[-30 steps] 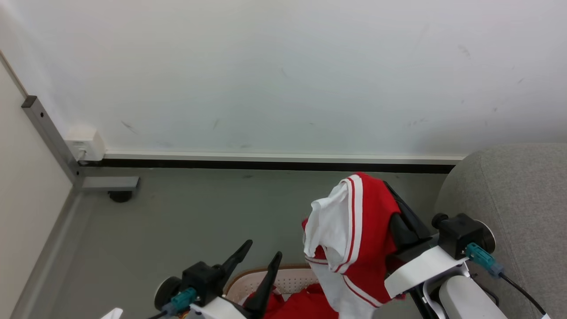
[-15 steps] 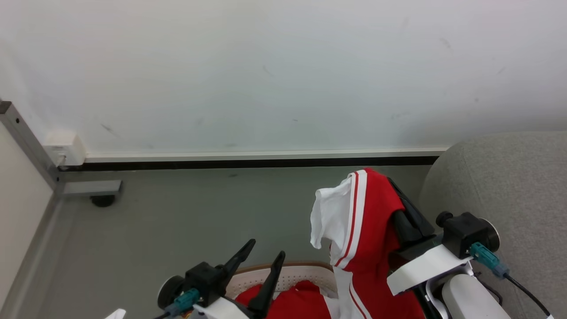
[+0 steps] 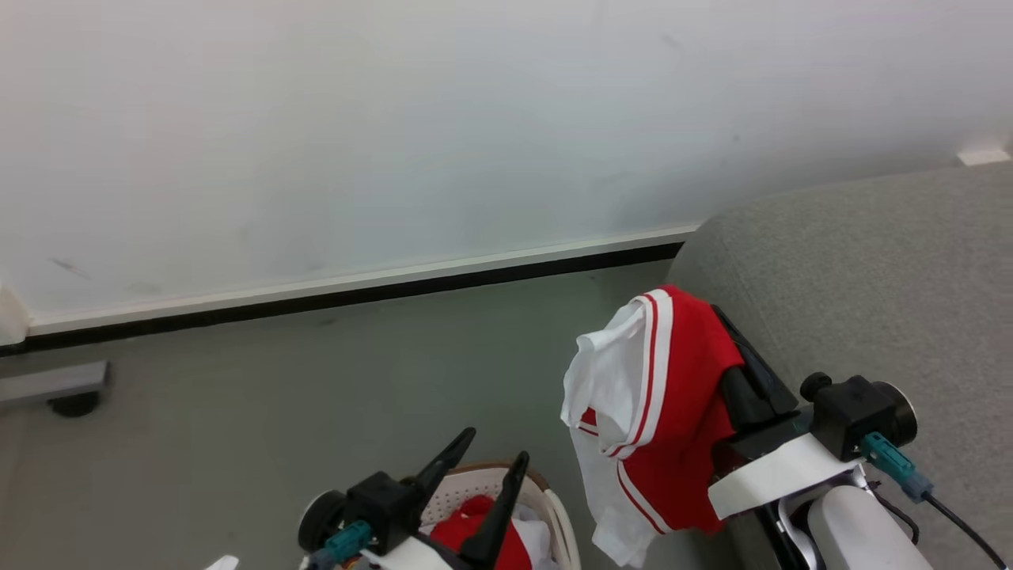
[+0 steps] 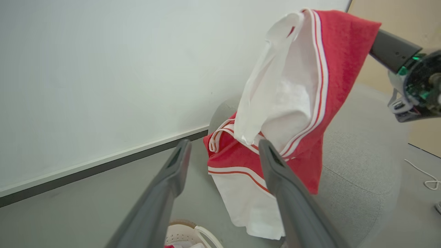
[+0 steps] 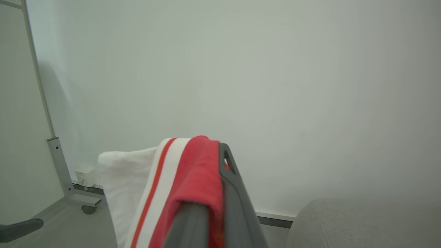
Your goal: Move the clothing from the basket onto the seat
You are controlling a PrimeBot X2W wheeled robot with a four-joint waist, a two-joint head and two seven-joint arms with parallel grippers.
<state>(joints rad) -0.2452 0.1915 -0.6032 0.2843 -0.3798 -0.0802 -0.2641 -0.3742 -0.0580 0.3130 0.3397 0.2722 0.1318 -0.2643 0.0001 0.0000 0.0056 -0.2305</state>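
A red garment with white panels and striped trim point(image 3: 657, 396) hangs from my right gripper point(image 3: 716, 328), which is shut on its top fold, just left of the grey seat's point(image 3: 870, 269) rounded edge. In the right wrist view the fabric point(image 5: 186, 182) drapes over the closed gripper point(image 5: 215, 162). My left gripper point(image 3: 492, 451) stands open above the cream basket point(image 3: 548, 507), where more red clothing point(image 3: 475, 514) lies. In the left wrist view, the open gripper point(image 4: 224, 148) frames the hanging garment point(image 4: 303, 86), with the seat point(image 4: 365, 165) behind it and the basket rim point(image 4: 187, 232) below.
A white wall with a dark baseboard point(image 3: 356, 293) runs across the back. A metal frame foot with a caster point(image 3: 71, 396) sits on the grey floor at far left. A white cable point(image 4: 427, 179) lies on the floor beyond the seat.
The head camera has turned right, so the seat takes up more of the picture. The garment's lower end has come out of the basket and now hangs free from the right gripper.
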